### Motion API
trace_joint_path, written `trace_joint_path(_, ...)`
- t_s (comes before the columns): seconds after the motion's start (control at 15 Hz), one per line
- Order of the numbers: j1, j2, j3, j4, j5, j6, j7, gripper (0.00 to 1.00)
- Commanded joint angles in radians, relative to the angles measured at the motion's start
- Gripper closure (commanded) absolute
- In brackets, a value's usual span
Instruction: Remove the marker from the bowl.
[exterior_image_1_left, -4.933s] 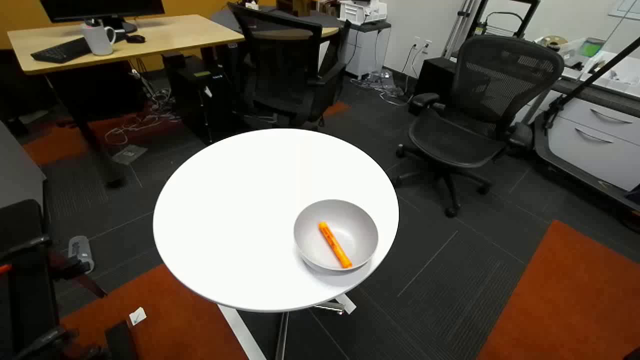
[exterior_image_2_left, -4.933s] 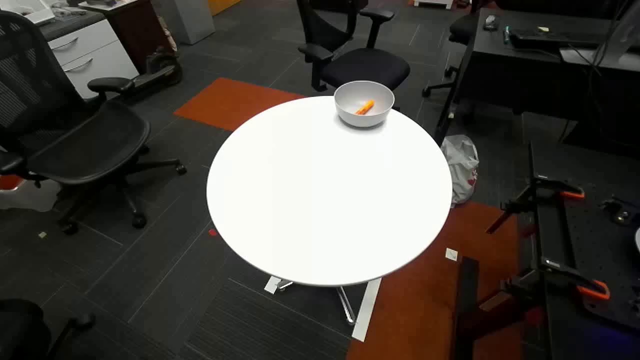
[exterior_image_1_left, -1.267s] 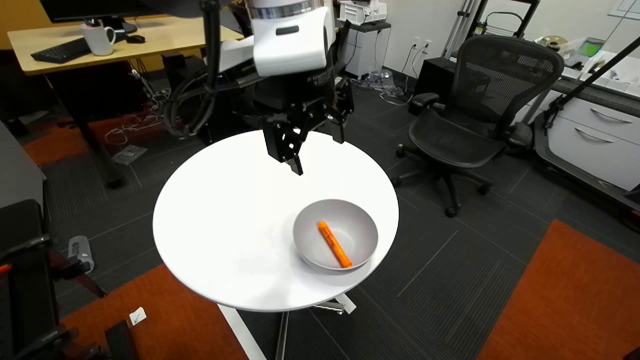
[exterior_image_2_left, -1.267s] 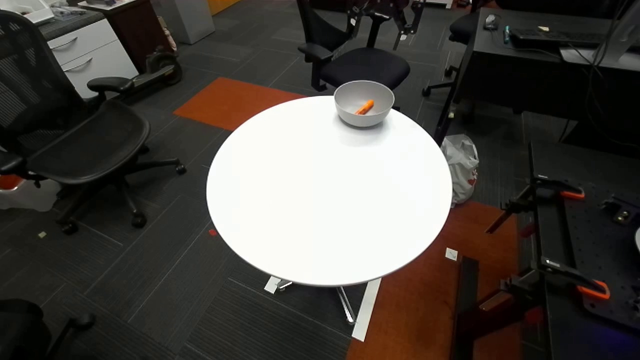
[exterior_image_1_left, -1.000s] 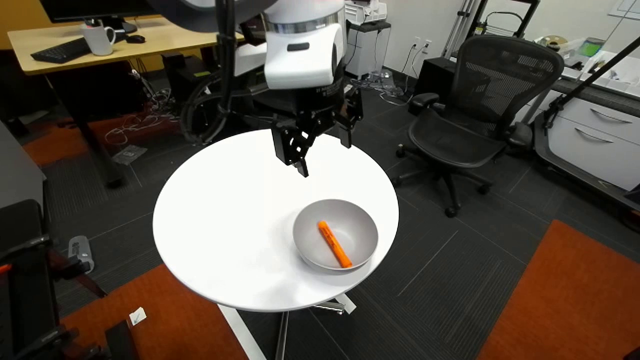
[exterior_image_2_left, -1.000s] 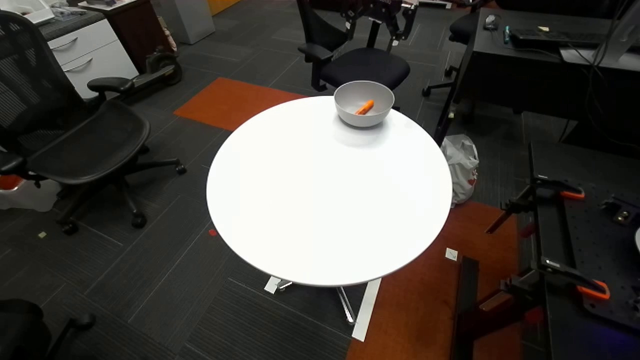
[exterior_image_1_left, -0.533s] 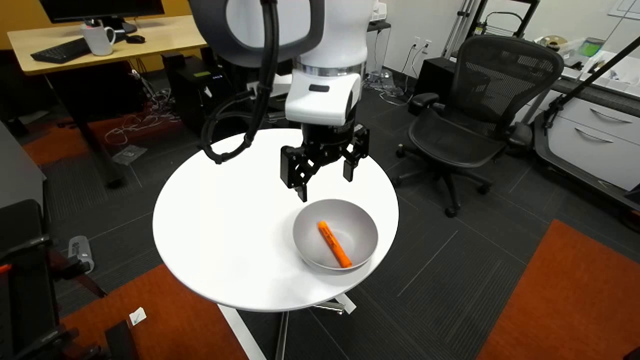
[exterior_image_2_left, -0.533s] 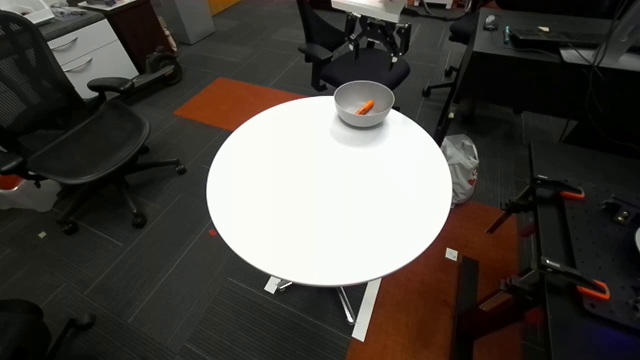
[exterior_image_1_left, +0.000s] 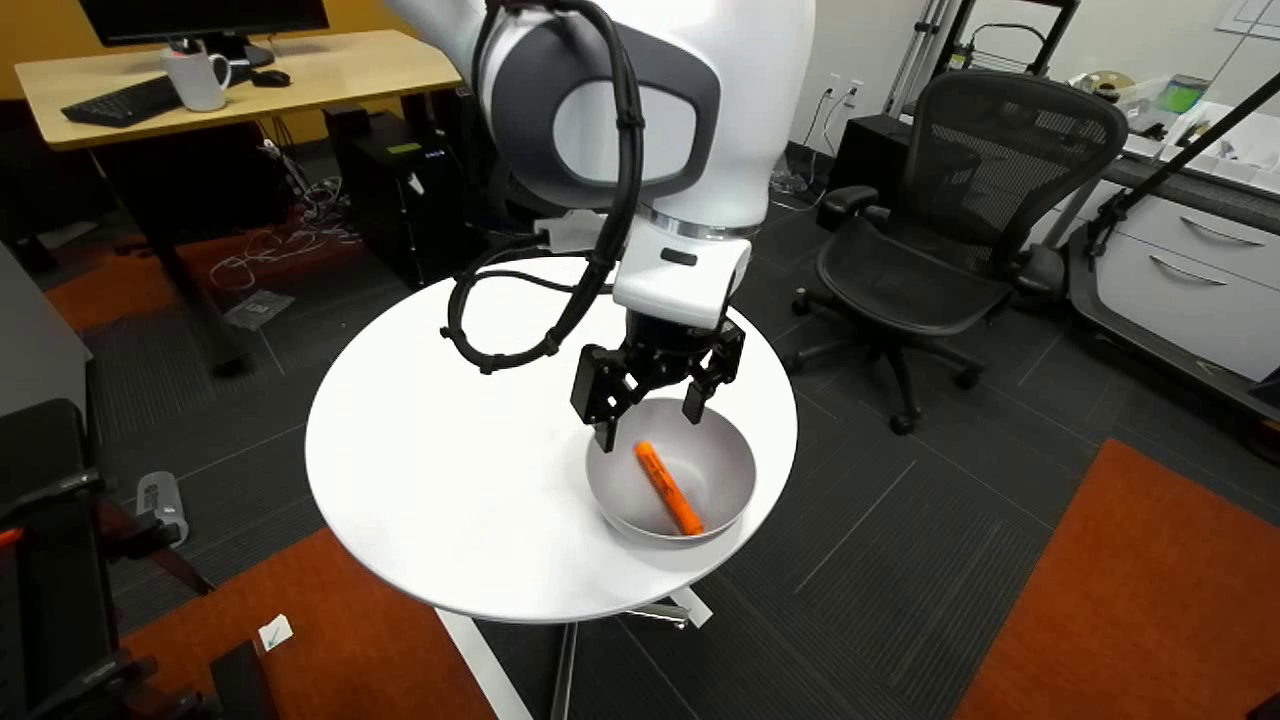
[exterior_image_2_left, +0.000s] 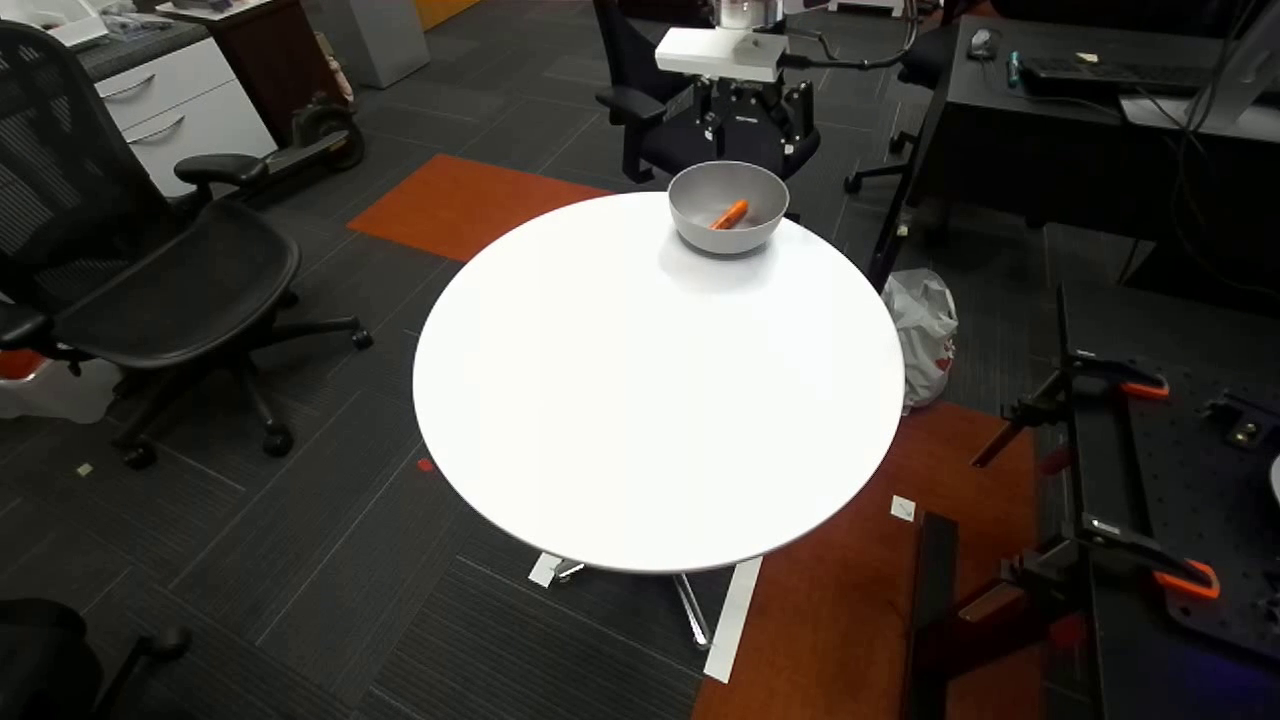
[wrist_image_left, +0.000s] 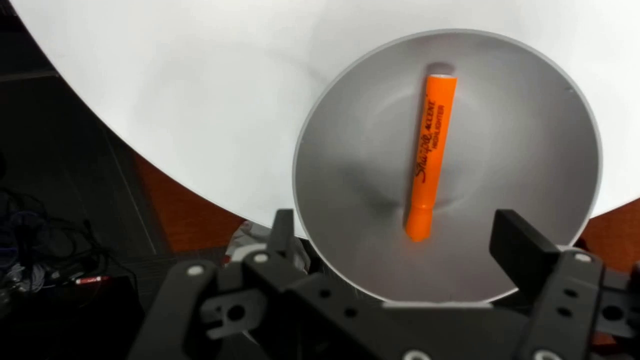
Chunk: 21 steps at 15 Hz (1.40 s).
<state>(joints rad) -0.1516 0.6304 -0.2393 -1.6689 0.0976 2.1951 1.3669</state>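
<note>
Claw is spread wide, nothing in it, hanging over the bowl; doesn't look to be touching. Wrist view: one tip lines up just outside the rim, the other over the interior. I'd slide rightward in that view, roughly along the edge of the table, plus a touch inward from it, until both tips straddle the marker mid-barrel. Yaw looks nearly right; small twist at most. Narrow the gap before dropping so neither tip clips the wall, go slow, stop shy of the bottom: barrel may roll. Marker lies loose in the bowl, near the table's edge: orange, slim, dark "Sharpie Accent Highlighter" print, narrower end toward the claw. Far end may lean on the wall, can't tell.
</note>
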Motion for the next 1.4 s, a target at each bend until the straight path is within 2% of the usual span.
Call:
trace_joint_path(0.0, -0.03, 0.076, 0.016, 0.09, 0.038, -0.046, -0.026, 0.0)
trace_joint_path(0.67, -0.055, 0.174, 0.033, 0.118, 0.058, 0.077, -0.178, 0.0)
trace_joint_path(1.2, -0.052, 0.235, 0.028, 0.141, 0.078, 0.082, -0.187, 0.0)
trace_joint_path(1.27, -0.051, 0.239, 0.026, 0.141, 0.076, 0.087, -0.187, 0.25)
trace_joint_path(1.33, -0.047, 0.241, 0.023, 0.14, 0.074, 0.089, -0.182, 0.28)
